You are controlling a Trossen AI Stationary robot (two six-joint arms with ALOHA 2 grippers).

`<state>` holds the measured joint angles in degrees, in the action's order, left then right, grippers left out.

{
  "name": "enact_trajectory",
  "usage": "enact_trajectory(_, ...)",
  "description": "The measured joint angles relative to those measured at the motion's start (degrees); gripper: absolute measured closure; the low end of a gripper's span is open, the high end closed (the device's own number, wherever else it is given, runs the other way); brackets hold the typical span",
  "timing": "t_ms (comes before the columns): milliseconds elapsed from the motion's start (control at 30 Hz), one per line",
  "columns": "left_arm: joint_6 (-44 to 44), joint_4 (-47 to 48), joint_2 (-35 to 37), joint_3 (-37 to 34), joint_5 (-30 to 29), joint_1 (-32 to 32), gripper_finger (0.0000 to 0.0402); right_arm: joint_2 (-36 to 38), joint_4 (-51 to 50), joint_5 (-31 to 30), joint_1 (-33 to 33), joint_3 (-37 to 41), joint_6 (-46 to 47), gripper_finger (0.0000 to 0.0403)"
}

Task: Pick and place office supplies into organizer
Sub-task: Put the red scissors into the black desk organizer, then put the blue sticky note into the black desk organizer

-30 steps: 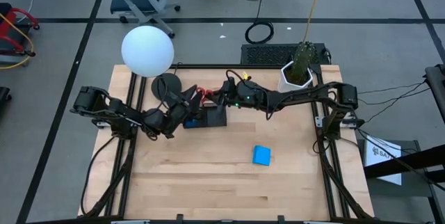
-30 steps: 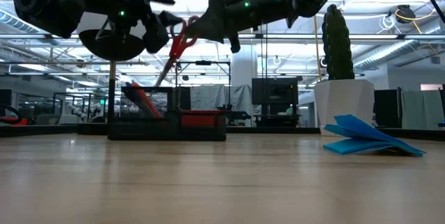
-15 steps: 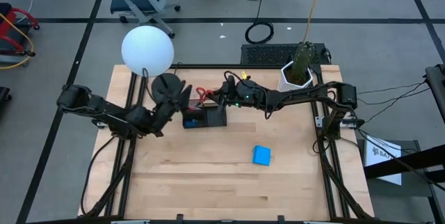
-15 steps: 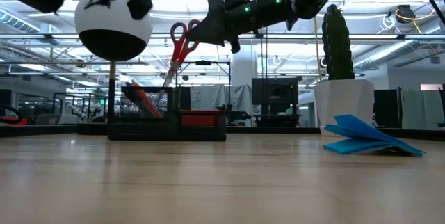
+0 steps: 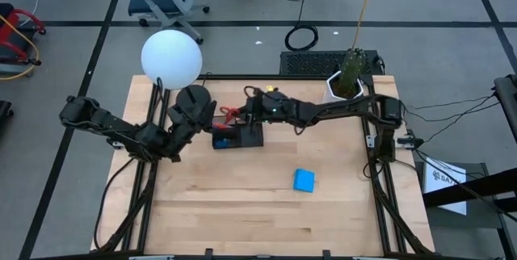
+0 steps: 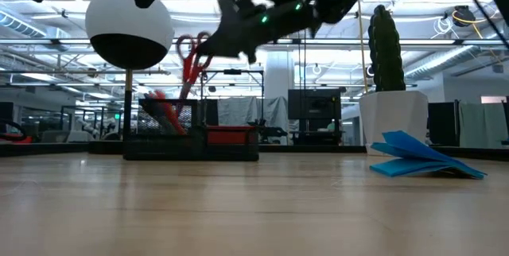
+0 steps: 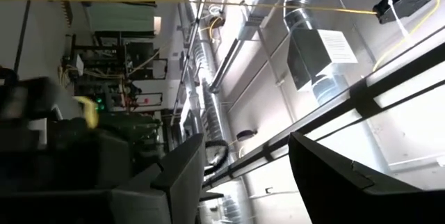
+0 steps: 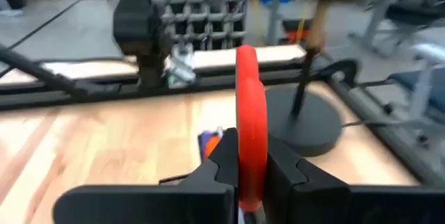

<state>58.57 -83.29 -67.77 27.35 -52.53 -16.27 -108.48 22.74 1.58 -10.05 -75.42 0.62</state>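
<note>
My right gripper reaches from the table's right to above the black organizer and is shut on the red-handled scissors. In the low view the blades point down into the organizer, their tips behind its rim. Orange-red pens lean inside the tray's left part. The blue notepad lies flat on the table toward the near right. My left gripper is open, raised left of the organizer, and faces the ceiling. The eraser is not visible. My right gripper pinches one red handle loop of the scissors between its two fingers. It comes at the loop from the table's right, slanting slightly down. The scissors hang tilted, with the blades below the handles.
A lamp with a white globe and a round dark base stands just far-left of the organizer. The white plant pot sits at the far right. Bare wood spreads across the table's near half around the notepad.
My right gripper has carried the scissors toward the table's left, over the organizer's left part. My left gripper has drawn away from the scissors, toward the table's left, and risen out of the low view's top.
</note>
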Motion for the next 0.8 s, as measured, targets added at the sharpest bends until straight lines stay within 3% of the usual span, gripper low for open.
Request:
enact_trajectory(200,0.0,-0.2,0.0,0.0,0.0,-0.5,0.019,-5.8,0.9,1.6,0.8,-0.8,4.2,0.0384)
enact_trajectory(433,-0.1,-0.3,0.0,0.0,0.0,-0.8,0.019,-6.5,0.4,1.5,1.2,-0.8,4.1,0.038)
enact_trajectory(800,-1.5,-0.4,0.0,0.0,0.0,-0.8,0.019,-1.8,1.6,-3.2,0.5,-0.6,1.6,0.0233)
